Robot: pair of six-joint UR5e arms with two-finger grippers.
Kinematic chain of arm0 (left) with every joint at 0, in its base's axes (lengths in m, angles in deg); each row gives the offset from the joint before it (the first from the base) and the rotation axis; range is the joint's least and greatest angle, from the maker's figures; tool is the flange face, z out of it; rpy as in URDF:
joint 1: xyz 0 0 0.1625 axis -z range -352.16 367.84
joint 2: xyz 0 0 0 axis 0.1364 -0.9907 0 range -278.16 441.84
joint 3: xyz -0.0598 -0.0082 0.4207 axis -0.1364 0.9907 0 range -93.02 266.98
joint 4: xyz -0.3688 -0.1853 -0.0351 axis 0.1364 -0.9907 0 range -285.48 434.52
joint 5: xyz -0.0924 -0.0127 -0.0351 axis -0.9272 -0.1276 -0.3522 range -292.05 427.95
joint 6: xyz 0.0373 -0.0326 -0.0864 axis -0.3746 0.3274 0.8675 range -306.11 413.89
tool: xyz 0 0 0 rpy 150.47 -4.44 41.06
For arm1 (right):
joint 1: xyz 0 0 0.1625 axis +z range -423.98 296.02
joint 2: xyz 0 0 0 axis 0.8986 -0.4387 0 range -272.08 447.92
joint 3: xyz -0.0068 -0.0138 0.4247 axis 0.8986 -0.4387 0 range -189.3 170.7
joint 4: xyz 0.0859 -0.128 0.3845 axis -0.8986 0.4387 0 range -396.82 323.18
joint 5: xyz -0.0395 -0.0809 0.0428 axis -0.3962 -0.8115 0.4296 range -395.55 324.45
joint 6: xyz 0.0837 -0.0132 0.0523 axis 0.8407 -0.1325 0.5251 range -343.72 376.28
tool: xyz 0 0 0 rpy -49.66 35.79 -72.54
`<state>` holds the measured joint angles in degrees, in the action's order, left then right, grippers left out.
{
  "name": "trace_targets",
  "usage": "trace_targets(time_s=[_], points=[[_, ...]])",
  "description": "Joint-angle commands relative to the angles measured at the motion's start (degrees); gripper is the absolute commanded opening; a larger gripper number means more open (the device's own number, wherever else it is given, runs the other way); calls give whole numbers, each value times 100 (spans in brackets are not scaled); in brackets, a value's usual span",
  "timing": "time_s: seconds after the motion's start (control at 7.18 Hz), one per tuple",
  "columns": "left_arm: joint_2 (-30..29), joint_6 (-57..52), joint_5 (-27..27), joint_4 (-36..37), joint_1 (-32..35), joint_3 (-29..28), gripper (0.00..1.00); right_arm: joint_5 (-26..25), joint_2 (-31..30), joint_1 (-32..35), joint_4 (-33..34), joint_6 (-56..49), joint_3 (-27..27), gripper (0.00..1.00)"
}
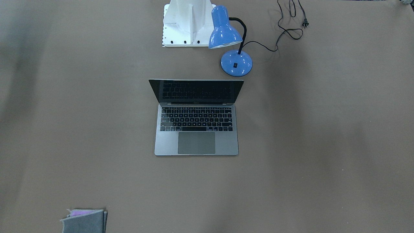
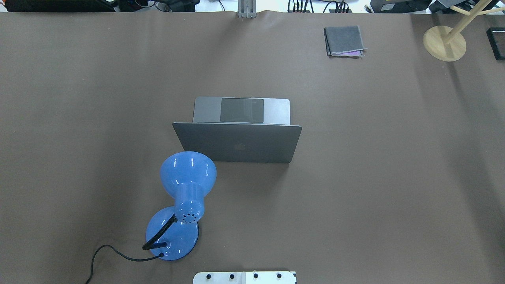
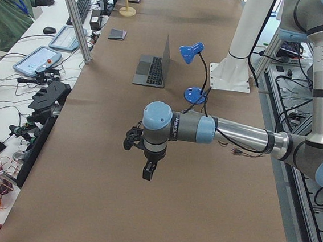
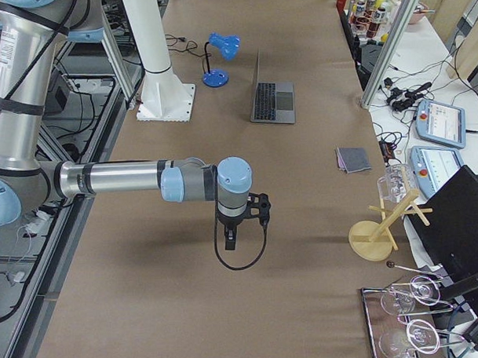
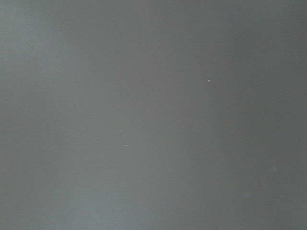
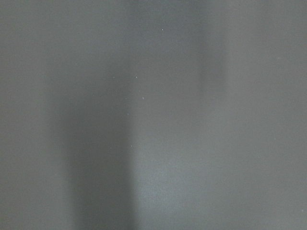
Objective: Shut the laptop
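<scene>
Both arms horizontal, end effectors downward

From my end the laptop reads as matt grey metal w/ a glossy black screen, the lamp is shiny blue, metal or plastic I can't tell, the table cover looks matt brown & smooth, the cloth soft grey, the stand pale wood.
</scene>
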<state>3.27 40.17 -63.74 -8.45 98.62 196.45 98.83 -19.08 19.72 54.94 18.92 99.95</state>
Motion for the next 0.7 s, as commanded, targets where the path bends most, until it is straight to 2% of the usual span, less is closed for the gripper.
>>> trace_targets(time_s=[0.0, 0.56], points=[[0, -9, -6, -9, 1, 21, 98, -26, -22, -3, 0, 0, 0, 100], [-26, 0, -15, 0, -8, 57, 98, -61, -23, 6, -9, 0, 0, 100]])
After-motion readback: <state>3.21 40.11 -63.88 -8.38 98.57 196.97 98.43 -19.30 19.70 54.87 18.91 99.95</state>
